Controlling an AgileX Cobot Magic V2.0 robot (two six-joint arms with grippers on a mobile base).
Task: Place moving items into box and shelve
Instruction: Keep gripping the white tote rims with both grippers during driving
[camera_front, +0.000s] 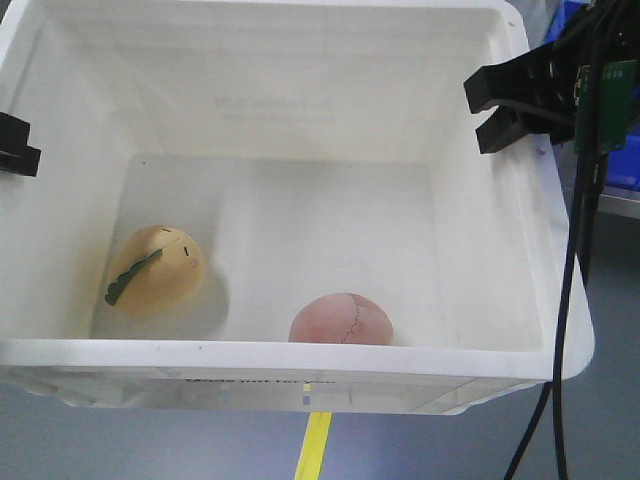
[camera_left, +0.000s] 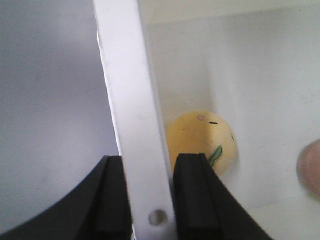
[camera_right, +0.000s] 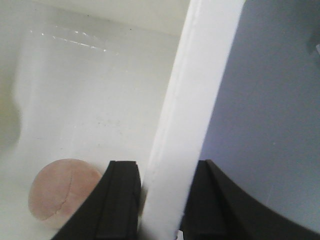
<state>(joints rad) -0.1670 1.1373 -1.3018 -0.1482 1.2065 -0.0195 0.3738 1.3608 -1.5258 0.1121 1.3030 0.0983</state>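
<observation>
The white box (camera_front: 270, 355) fills the front view, with grey floor showing under its front edge. Inside lie the two moving items: a pale yellow plush ball (camera_front: 155, 270) with a green leaf strip at the left, and a pinkish-brown ball (camera_front: 340, 320) against the front wall. My left gripper (camera_front: 15, 145) is shut on the box's left rim (camera_left: 130, 90), one finger inside next to the yellow ball (camera_left: 200, 135). My right gripper (camera_front: 500, 110) is shut on the right rim (camera_right: 195, 90), its inner finger inside the box.
A yellow floor line (camera_front: 313, 445) runs under the box front. A black cable (camera_front: 570, 300) hangs from the right arm past the box's right corner. Something blue (camera_front: 625, 165) shows behind the right arm at the far right edge.
</observation>
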